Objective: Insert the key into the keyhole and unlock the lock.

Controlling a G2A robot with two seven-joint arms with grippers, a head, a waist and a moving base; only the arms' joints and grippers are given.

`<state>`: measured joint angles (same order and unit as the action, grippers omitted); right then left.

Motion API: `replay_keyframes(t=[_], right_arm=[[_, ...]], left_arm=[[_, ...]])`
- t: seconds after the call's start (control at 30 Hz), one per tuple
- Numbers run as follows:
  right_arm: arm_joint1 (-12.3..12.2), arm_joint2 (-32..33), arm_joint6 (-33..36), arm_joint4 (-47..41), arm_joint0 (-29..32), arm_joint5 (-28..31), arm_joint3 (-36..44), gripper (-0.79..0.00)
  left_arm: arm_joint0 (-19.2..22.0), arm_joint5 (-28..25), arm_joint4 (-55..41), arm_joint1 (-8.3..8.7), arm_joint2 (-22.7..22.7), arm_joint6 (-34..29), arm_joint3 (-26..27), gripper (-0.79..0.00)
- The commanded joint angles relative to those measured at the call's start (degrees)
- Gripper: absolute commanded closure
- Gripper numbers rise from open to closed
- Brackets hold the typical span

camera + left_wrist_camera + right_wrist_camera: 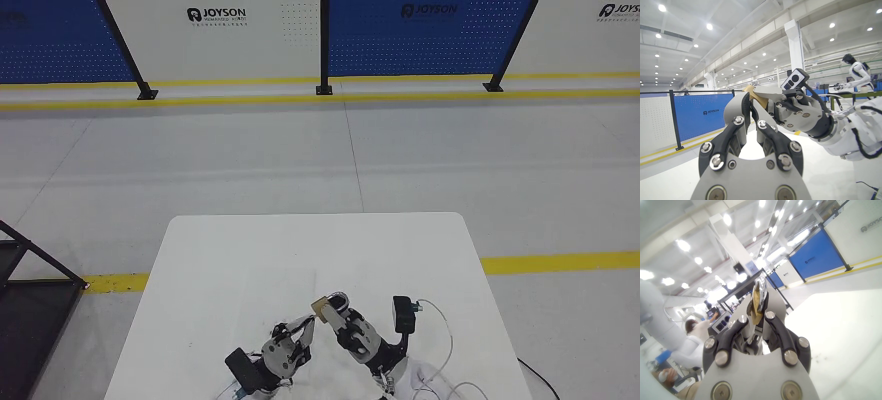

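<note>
Brass lock (pixel 755 303) clamped tight in right end effector (pixel 759 294), held above desk (pixel 300 250) near front edge, left end effector (pixel 750 104) pinched nearly shut at lock body, can't tell if pads (pixel 746 108) hold the key.

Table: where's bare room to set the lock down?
Free: the far half of the table and the left strip beside the left claw. Crowded: near edge, where the right claw holds the lock, and cables at the near right corner.

Over the near part of the white table (pixel 300 250), the right gripper (pixel 332 310) clasps a brass padlock (pixel 322 303). The left gripper (pixel 306 330) sits just left of it, tips almost at the lock.
</note>
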<state>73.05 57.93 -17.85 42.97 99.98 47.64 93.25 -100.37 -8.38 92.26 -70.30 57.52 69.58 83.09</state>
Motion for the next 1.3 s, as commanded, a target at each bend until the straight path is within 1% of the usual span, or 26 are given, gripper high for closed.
replay_keyframes(t=[0.0,0.1,0.37,0.5,0.67,0.83,1.0,1.03,1.07,1.1,1.27], right_arm=[[-0.03,-0.02,-0.03,0.03,0.06,-0.01,0.10,0.000],[-0.09,-0.02,-0.13,0.06,0.13,0.15,0.16,0.000],[-0.21,-0.11,-0.39,0.07,0.27,0.23,0.35,0.000],[-0.28,-0.12,-0.50,0.16,0.39,0.24,0.46,0.000],[-0.37,-0.18,-0.45,0.18,0.46,0.36,0.60,0.000],[-0.46,-0.19,-0.63,0.34,0.59,0.39,0.72,0.000],[-0.54,-0.19,-0.75,0.44,0.64,0.42,0.84,0.000],[-0.55,-0.19,-0.80,0.46,0.65,0.43,0.83,0.000],[-0.57,-0.17,-0.90,0.42,0.66,0.43,0.83,0.000],[-0.59,-0.08,-0.96,0.45,0.64,0.37,0.80,0.000],[-0.66,0.95,-1.58,-0.33,0.11,-1.01,-0.06,0.000]], left_arm=[[-0.07,1.96,1.04,0.06,0.20,-0.23,0.25,0.000],[-0.29,4.70,2.85,0.19,0.51,-0.57,0.63,0.000],[-0.61,9.81,4.80,0.33,0.92,0.23,0.97,0.000],[-0.37,13.44,6.49,0.32,1.11,0.41,0.79,0.000],[-0.05,15.24,8.10,0.38,1.08,-0.45,0.52,0.000],[0.10,18.95,10.34,0.41,1.28,-1.15,0.44,0.000],[-0.02,18.86,9.19,0.37,0.99,0.10,0.70,0.000],[-0.08,18.24,8.63,0.37,0.93,0.34,0.68,-0.025],[-0.15,17.46,7.91,0.38,0.89,0.43,0.72,-0.345],[-0.15,17.20,7.51,0.40,1.00,0.53,0.83,-0.785],[-1.06,12.79,4.92,0.75,1.62,-0.54,1.08,-0.785]])
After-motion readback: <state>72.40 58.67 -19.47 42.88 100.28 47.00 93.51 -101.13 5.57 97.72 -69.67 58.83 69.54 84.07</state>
